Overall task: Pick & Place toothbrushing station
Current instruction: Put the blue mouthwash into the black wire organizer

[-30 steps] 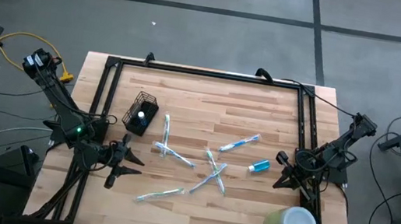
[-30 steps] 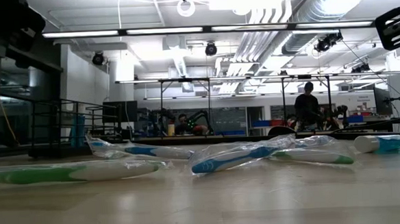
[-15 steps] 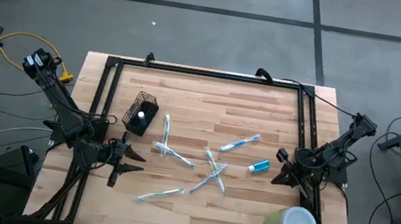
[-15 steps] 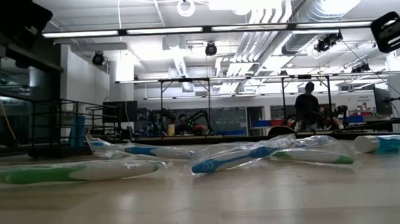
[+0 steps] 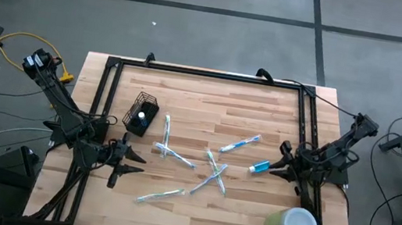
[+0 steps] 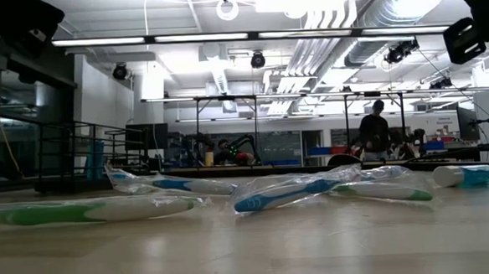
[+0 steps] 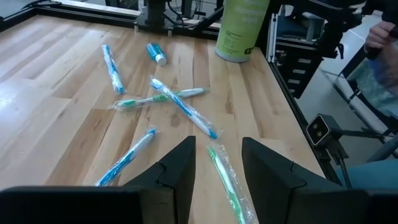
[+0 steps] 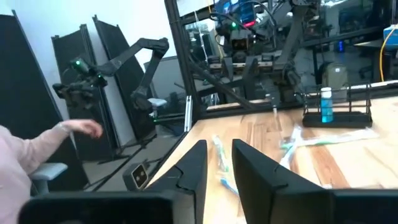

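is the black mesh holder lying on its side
No, in the high view the black mesh holder stands upright near the table's left edge, its open top facing up.

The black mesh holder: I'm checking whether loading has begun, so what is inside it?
In the high view the black mesh holder shows one small pale item; the right wrist view shows a blue, white-capped one standing inside. Its floor is hidden.

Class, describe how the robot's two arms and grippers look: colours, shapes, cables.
Both arms are dark, slim, jointed links. The left gripper and right gripper each have two flat, black, angular fingers. Thin dark cables trail from the right arm off the table.
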